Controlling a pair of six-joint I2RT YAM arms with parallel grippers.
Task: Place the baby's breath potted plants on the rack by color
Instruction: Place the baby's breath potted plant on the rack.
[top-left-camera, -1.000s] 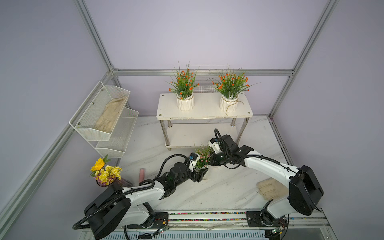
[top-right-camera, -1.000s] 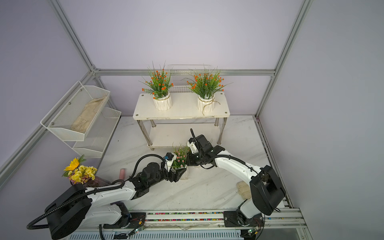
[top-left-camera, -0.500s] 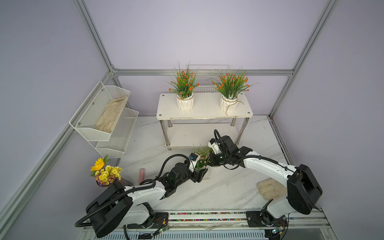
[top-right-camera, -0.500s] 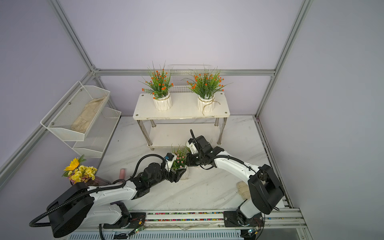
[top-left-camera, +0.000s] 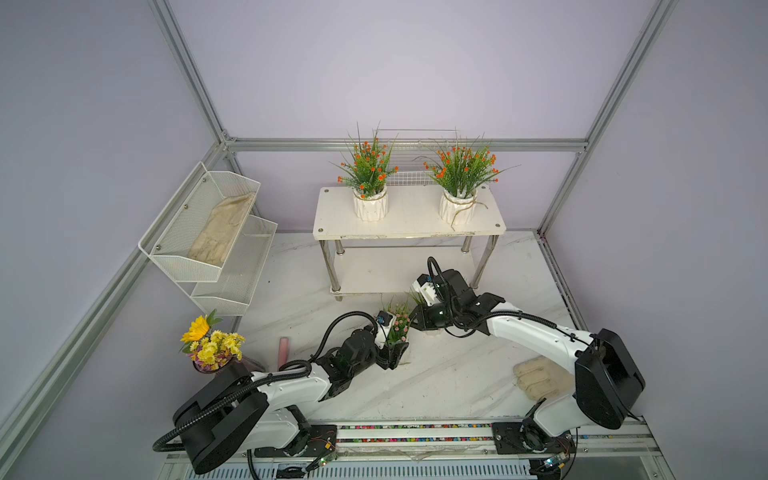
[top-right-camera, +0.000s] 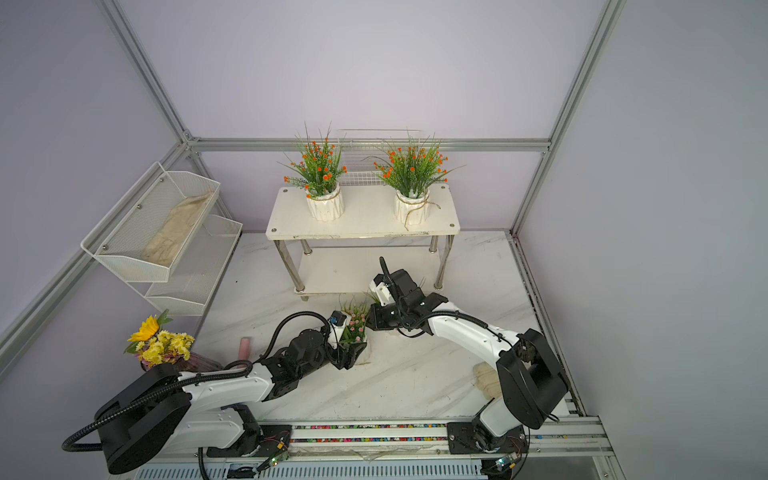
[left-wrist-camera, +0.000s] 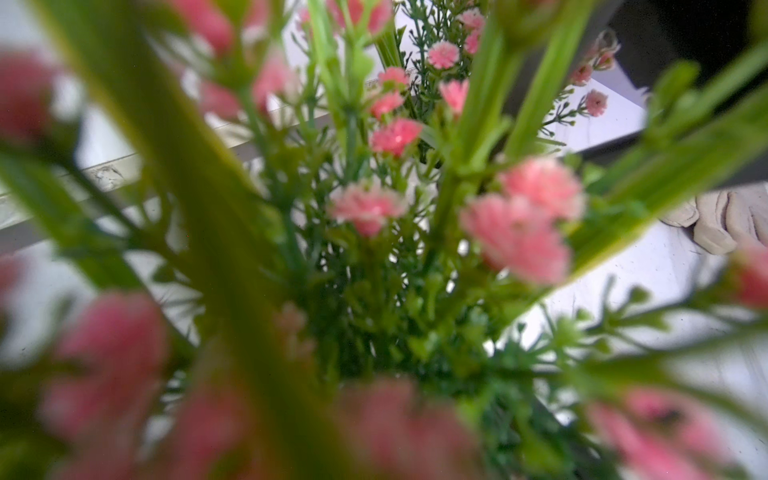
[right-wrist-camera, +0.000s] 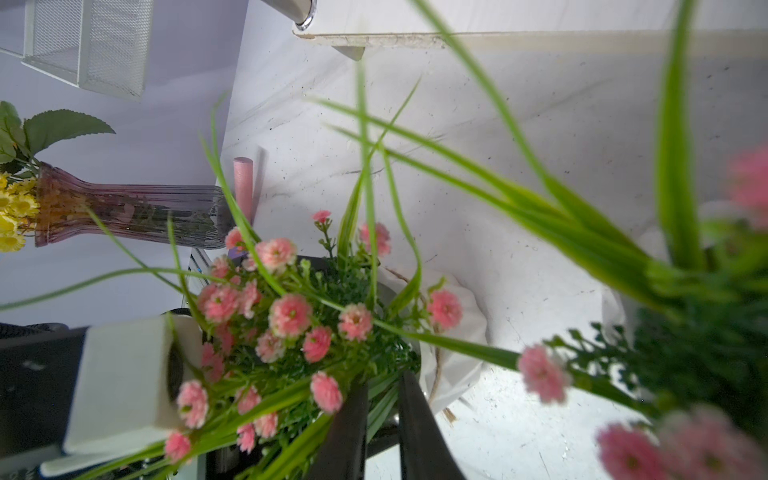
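Two orange baby's breath potted plants (top-left-camera: 370, 178) (top-left-camera: 461, 174) stand on the rack's top board (top-left-camera: 409, 222). A pink plant (top-left-camera: 398, 328) (right-wrist-camera: 291, 316) sits on the table in front of the rack. My left gripper (top-left-camera: 398, 354) (top-right-camera: 353, 355) is shut on its white pot (right-wrist-camera: 457, 332); foliage (left-wrist-camera: 395, 137) fills the left wrist view and hides the jaws. A second pink plant (right-wrist-camera: 685, 332) lies mostly hidden under my right wrist, only leaves (top-left-camera: 415, 296) showing. My right gripper (top-left-camera: 415, 322) (right-wrist-camera: 384, 380) points at the first plant, its jaws a narrow slit apart and holding nothing.
White mesh bins (top-left-camera: 216, 232) with a glove inside hang at the left. A sunflower vase (top-left-camera: 210, 345) and a pink stick (top-left-camera: 284, 349) are front left. Another glove (top-left-camera: 540, 380) lies front right. A wire basket (top-left-camera: 411, 176) stands behind the rack. The lower shelf (top-left-camera: 390, 270) is bare.
Both arms and the plants stay almost where they were. The right gripper's jaws have parted slightly.
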